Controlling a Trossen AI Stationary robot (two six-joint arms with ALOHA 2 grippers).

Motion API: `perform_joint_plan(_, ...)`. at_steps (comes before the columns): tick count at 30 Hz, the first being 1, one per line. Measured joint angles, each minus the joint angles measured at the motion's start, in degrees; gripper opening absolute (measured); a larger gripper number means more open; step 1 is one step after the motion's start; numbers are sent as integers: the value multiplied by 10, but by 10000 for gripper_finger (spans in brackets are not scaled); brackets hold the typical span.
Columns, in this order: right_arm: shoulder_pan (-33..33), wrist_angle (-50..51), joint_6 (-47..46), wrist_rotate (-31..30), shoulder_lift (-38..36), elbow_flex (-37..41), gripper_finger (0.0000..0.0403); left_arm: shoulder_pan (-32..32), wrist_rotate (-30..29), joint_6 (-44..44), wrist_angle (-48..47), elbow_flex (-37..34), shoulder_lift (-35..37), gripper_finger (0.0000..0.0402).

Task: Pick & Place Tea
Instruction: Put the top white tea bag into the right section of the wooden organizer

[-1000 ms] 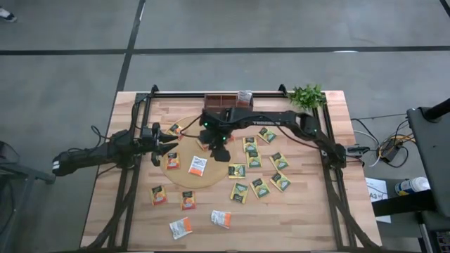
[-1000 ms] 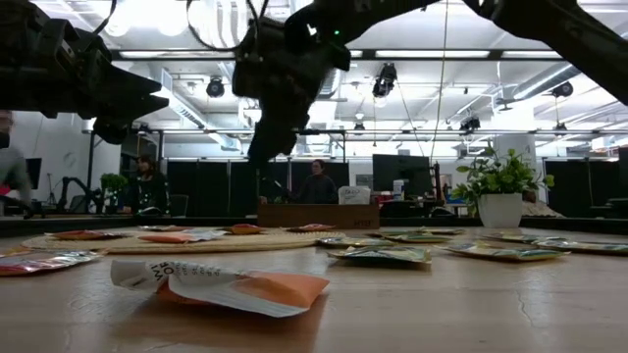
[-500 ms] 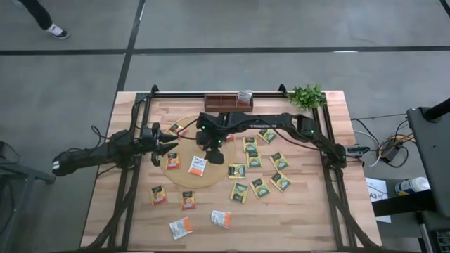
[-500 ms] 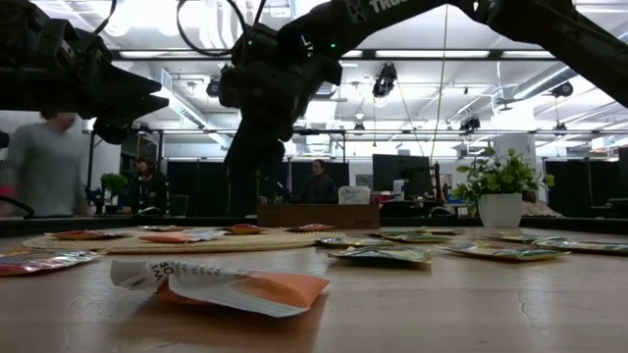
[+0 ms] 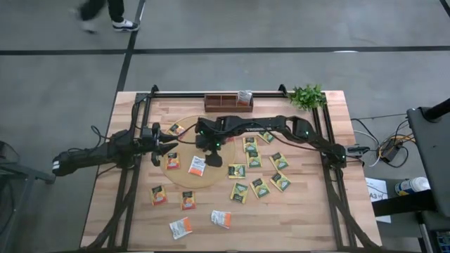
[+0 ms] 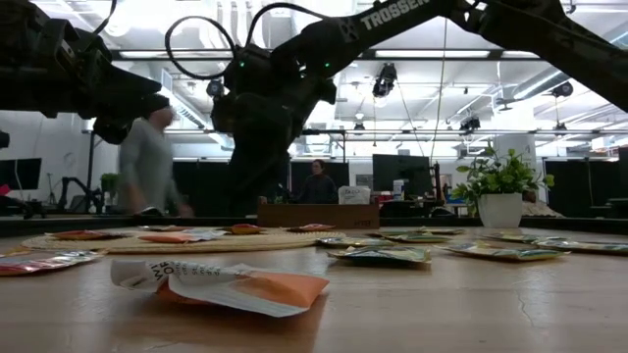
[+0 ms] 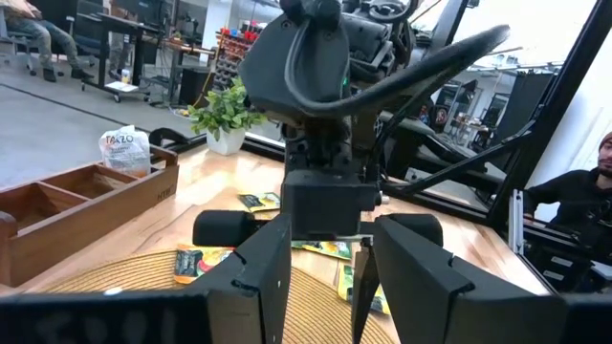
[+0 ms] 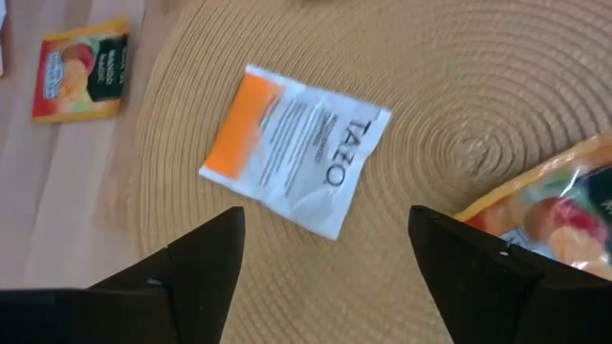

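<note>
High view: wooden tray (one white sachet inside)

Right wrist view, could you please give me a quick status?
Right pincer open above white sachet on round mat, holding nothing. Left pincer waiting at mat's edge. Orange sachet close beside target.

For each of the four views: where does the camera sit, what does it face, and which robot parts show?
High: overhead, facing down; both arms, round mat.
Low: table height, facing the room; arms overhead, wooden tray.
Left wrist: faces the right hand, own fingers low.
Right wrist: faces down at the white Tazo sachet.
High and right wrist share that sachet.
</note>
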State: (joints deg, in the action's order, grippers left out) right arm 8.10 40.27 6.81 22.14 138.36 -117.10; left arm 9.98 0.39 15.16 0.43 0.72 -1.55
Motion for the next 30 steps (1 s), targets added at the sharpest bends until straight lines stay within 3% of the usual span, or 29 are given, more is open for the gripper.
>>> perform_joint_plan(15, -18, -3, 5, -1, 21, -1, 252, 0, 0, 0, 0, 0, -1, 145)
perform_joint_plan(21, -38, -5, 12, -60, 24, -1, 233, 0, 0, 0, 0, 0, -1, 145)
perform_joint_plan(30, -43, -8, 0, -76, 25, 1, 212, 0, 0, 0, 0, 0, -1, 145)
